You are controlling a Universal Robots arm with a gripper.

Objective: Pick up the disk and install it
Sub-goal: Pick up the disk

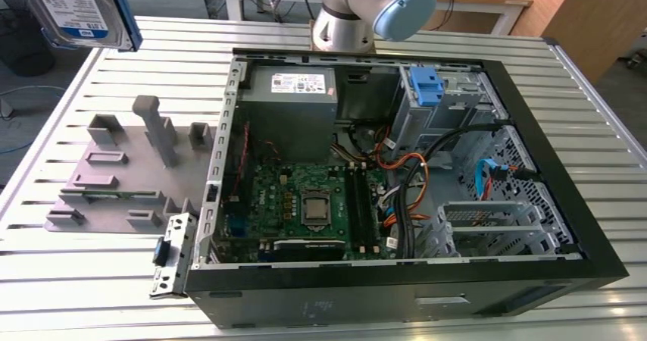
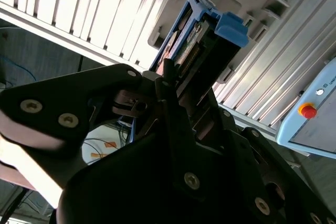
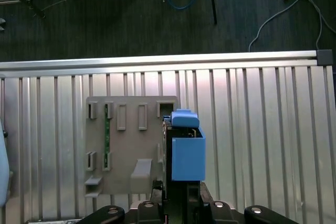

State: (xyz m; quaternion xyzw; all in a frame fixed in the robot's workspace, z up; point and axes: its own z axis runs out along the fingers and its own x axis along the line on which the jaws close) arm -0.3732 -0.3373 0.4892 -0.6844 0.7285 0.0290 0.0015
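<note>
Silver-metal rectangular disk (image 1: pixel 76 11), blue-white label, blue plastic side rails: held in air, exterior view's upper left. Black gripper (image 2: pixel 176 90) clamped tight on disk end. Below: matte grey moulded fixture plate (image 1: pixel 121 174) on ribbed aluminium table (image 1: pixel 586 114). Right: open black computer case (image 1: pixel 404 284), green motherboard (image 1: pixel 303 204).

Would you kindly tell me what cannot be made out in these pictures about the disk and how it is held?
- Exterior view: the disk runs off the top and left edges, so its full outline is lost.
- Second wrist view: the dark body of the hand covers the near end of the disk it grips.
- First wrist view: the disk is edge-on, blue rail toward the camera, so its flat faces are hidden.
</note>
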